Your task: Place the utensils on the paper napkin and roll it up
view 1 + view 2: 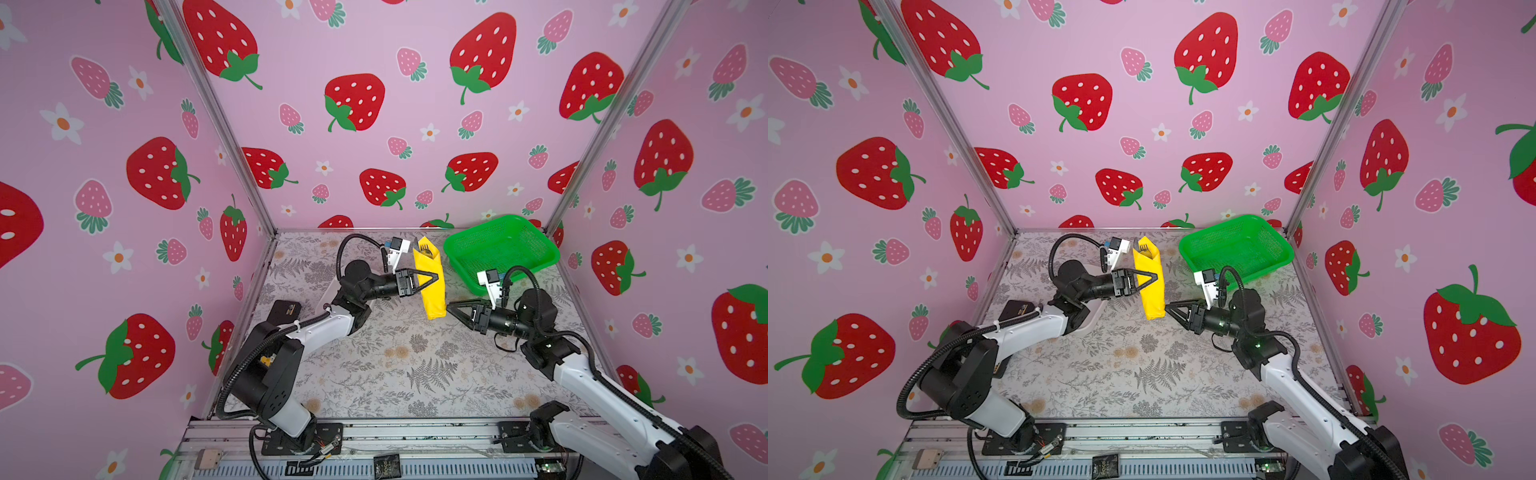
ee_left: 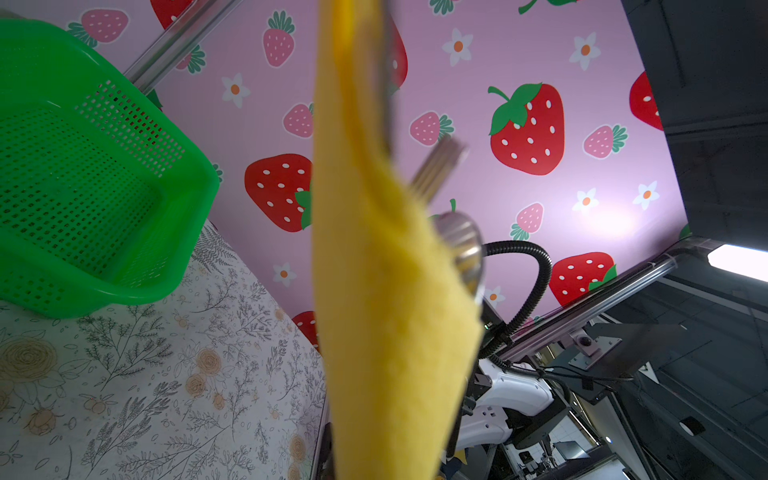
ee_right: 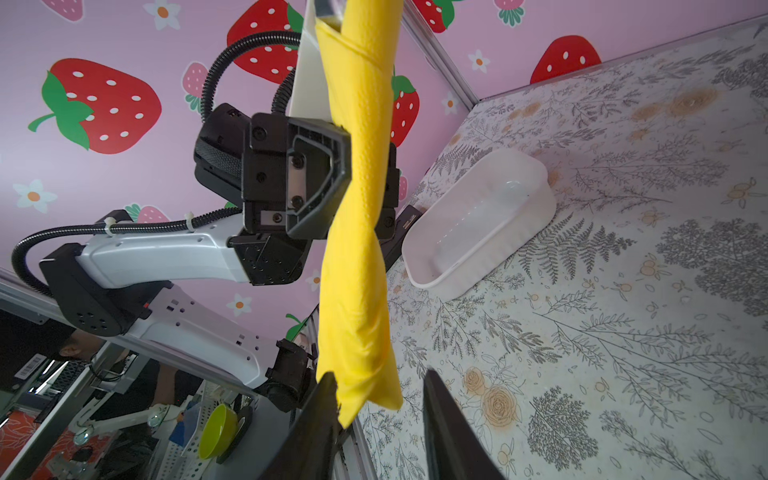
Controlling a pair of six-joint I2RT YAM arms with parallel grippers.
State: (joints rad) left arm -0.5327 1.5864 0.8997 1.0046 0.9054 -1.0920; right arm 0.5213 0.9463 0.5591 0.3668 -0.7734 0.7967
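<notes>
The yellow paper napkin (image 1: 434, 301) (image 1: 1151, 303) (image 3: 357, 249) is rolled into a long tube and hangs clear of the table. My left gripper (image 1: 436, 276) (image 1: 1160, 276) is shut around its middle. The utensils (image 1: 424, 250) (image 1: 1144, 248) are wrapped inside. Only silver heads poke from the far end, a fork (image 2: 436, 170) and a spoon (image 2: 461, 245) in the left wrist view. My right gripper (image 1: 448, 305) (image 1: 1167, 307) (image 3: 379, 374) is open at the roll's near end. The napkin's corner rests against one finger and the other finger stands apart.
A green mesh basket (image 1: 498, 249) (image 1: 1235, 249) (image 2: 95, 174) stands at the back right, close behind my right wrist. A white plastic tub (image 3: 478, 224) (image 1: 328, 297) lies on the floral tablecloth under my left arm. Next to it at the left edge is a black box (image 1: 284, 309).
</notes>
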